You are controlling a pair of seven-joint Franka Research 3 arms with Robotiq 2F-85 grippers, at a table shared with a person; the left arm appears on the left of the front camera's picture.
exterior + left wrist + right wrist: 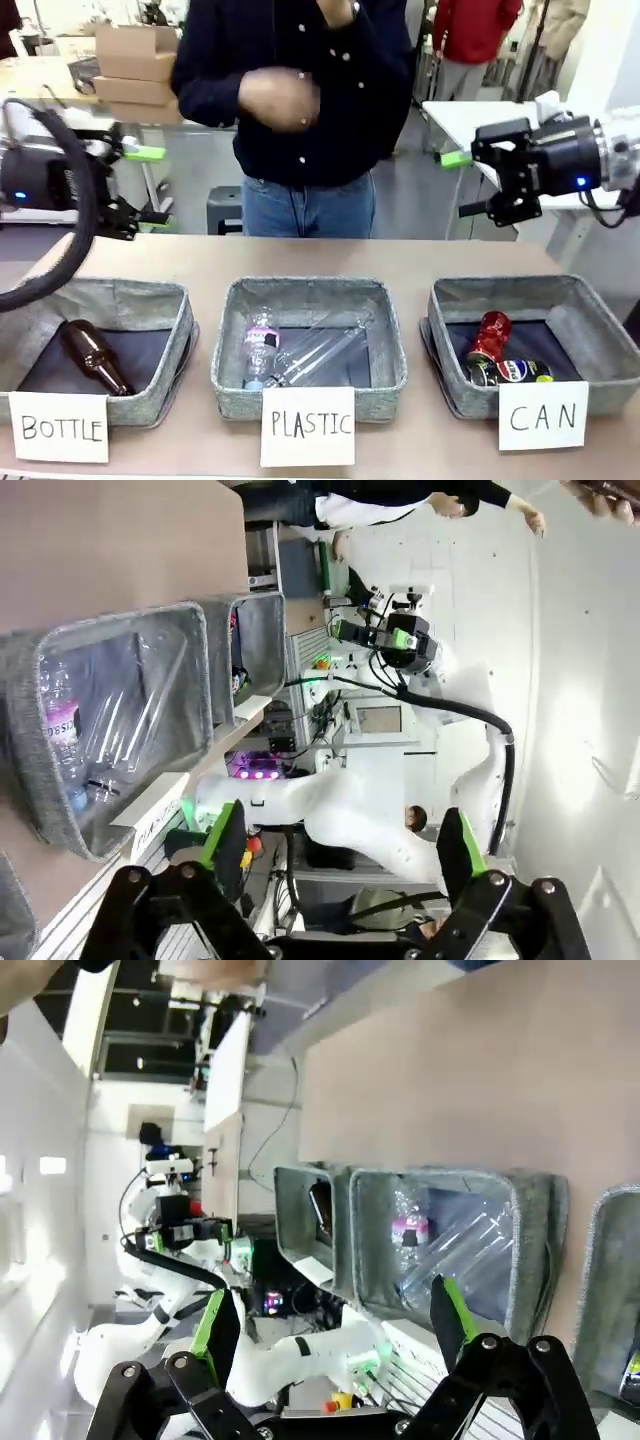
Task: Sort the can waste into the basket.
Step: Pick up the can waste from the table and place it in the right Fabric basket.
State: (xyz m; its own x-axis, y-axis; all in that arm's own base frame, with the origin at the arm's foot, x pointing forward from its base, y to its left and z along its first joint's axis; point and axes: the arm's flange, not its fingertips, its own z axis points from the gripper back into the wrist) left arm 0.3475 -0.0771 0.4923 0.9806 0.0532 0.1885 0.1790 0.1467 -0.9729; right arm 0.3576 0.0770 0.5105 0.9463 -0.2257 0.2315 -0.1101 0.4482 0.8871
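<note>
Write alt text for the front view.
Three grey bins line the table, carded BOTTLE, PLASTIC and CAN; the CAN basket holds a red can and a Pepsi can. Both grippers, left and right, hover open before a person.

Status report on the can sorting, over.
Left gripper and right gripper open, empty, raised. Red can and Pepsi can lying in the CAN basket. Nothing in the way.

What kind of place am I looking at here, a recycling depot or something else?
Probably a robotics lab set up for a waste-sorting demo: two robot arms flank a table holding fabric bins with handwritten cards, including the CAN basket, and cardboard boxes sit on a workbench behind.
</note>
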